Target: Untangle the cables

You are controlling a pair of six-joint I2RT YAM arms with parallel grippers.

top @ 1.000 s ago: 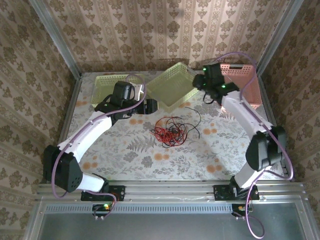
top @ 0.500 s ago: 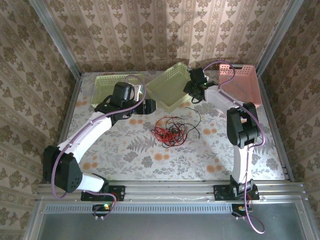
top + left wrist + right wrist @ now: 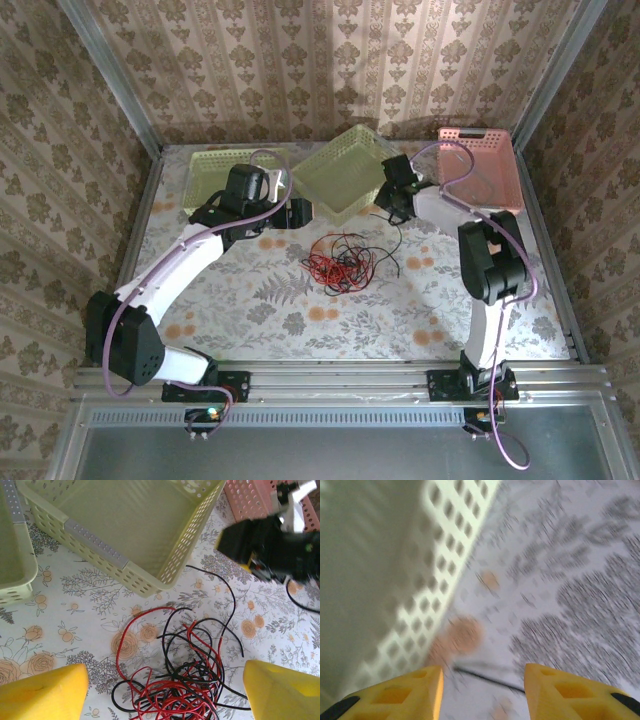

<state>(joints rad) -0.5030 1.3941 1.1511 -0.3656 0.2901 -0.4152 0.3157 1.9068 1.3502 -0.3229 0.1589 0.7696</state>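
The cables (image 3: 340,262) lie in a loose red and black tangle on the flowered table, with one black strand (image 3: 397,238) trailing off to the right. My left gripper (image 3: 298,212) hovers to the upper left of the tangle. In the left wrist view its yellow fingertips (image 3: 42,692) stand wide open on either side of the cables (image 3: 185,680), holding nothing. My right gripper (image 3: 392,207) sits low by the tilted green basket's corner. In the blurred right wrist view it (image 3: 482,692) is open, and a black cable end (image 3: 490,676) lies on the table between its fingers.
A tilted green basket (image 3: 345,172) stands just behind the tangle. Another green basket (image 3: 222,172) is at the back left and a pink basket (image 3: 485,165) at the back right. Patterned walls enclose the table on three sides.
The right arm has swung left from the pink basket and come down beside the tilted green basket, over the trailing black strand. The left arm and the tangle have not moved.
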